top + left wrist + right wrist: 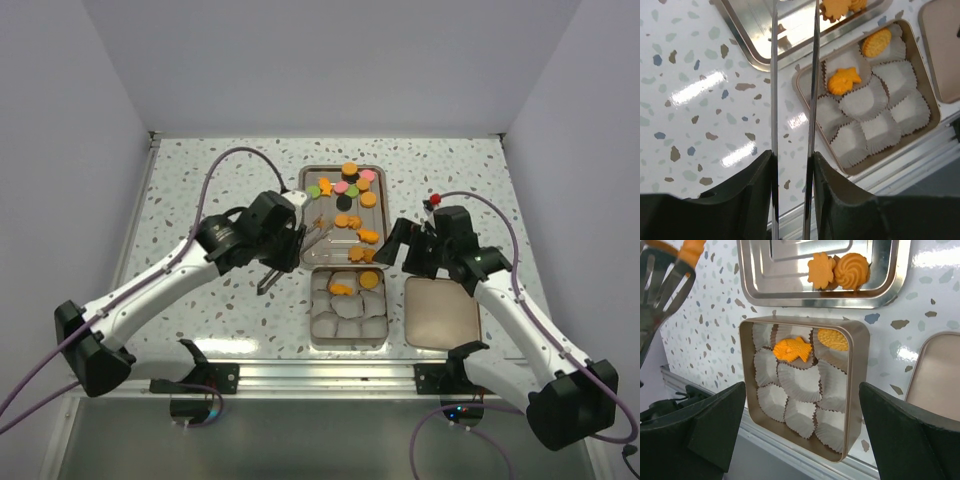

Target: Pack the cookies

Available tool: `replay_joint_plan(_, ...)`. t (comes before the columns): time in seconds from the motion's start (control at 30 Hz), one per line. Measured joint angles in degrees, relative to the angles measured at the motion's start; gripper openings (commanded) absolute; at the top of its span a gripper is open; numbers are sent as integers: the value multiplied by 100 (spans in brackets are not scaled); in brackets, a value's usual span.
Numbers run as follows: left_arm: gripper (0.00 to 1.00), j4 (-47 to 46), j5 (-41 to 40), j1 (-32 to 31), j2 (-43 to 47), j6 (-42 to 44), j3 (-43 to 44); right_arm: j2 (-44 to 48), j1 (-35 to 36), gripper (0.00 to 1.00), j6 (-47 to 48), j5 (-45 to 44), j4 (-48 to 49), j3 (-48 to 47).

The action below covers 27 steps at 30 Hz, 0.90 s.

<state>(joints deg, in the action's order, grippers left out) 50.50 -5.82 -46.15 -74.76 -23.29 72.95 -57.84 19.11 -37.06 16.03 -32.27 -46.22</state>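
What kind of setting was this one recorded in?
Most likely a lab robot cell rather than a kitchen. Bare white walls box in a speckled tabletop, and an aluminium mounting rail runs along the tabletop's near edge.

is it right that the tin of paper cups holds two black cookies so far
No, the two cookies in the tin are orange, not black: a fish-shaped cookie and a round cookie. The right wrist view shows it.

Cookies on tray behind tin
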Motion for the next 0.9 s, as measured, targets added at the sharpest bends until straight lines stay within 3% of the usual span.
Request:
replay_joint_plan(0.2, 17, 7, 514, -177, 754, -37, -660, -76, 0, 99, -179, 26, 133, 223)
replay_joint_plan(0.47, 13, 125, 717, -546, 881, -168, -1128, -109, 2, 99, -247, 24, 243, 264)
replay_joint_plan(0.9, 14, 304, 688, -570, 1071, -229, -1333, -107, 2, 99, -262, 22, 251, 446)
